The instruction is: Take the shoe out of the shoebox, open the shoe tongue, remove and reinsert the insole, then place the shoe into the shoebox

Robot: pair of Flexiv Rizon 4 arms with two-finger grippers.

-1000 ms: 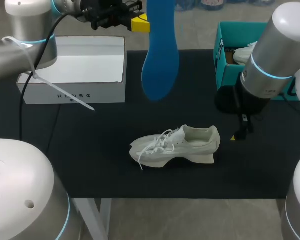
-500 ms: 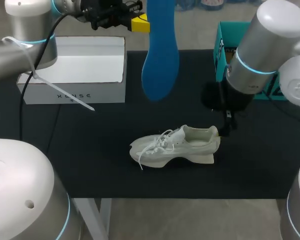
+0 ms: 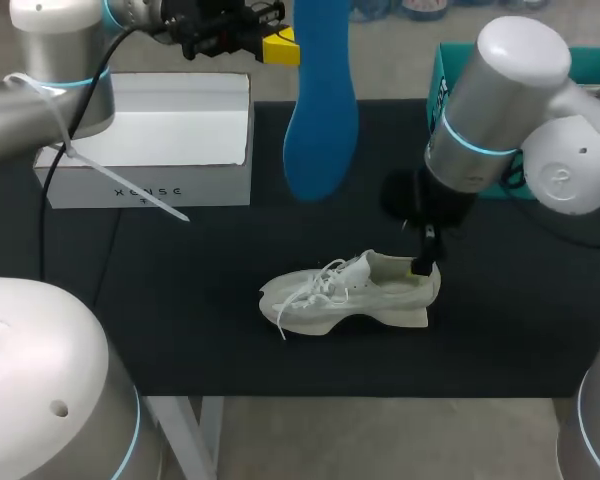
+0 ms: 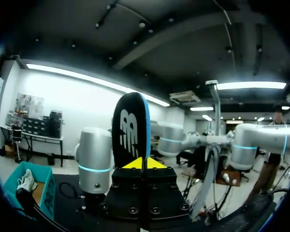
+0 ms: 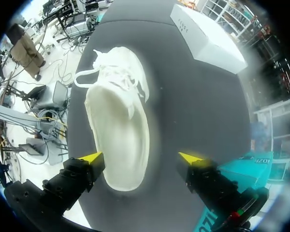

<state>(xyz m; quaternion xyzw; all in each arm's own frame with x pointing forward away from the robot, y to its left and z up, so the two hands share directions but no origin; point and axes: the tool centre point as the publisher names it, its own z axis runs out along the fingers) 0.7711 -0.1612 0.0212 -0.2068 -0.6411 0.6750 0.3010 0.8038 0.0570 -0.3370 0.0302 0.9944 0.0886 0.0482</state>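
Note:
A white shoe (image 3: pixel 355 290) lies on its sole on the black mat (image 3: pixel 180 300), toe to the left. My left gripper (image 3: pixel 280 45) is high over the table's back, shut on the side edge of an upright blue insole (image 3: pixel 322 120). In the left wrist view the insole (image 4: pixel 130 130) stands up from between the yellow tips (image 4: pixel 144 163). My right gripper (image 3: pixel 420 262) hovers open just above the shoe's heel. In the right wrist view the shoe (image 5: pixel 118 135) lies under the gripper (image 5: pixel 142 157), its heel opening closer to one fingertip (image 5: pixel 91 157) than the other.
A white shoebox (image 3: pixel 150 150) sits at the back left of the mat. A teal shoebox (image 3: pixel 460 110) with another white shoe inside stands at the back right, behind my right arm. The mat's front and left parts are bare.
My right arm has swung left from beside the teal box to above the shoe's heel, fingers still open. The left arm and insole have not moved.

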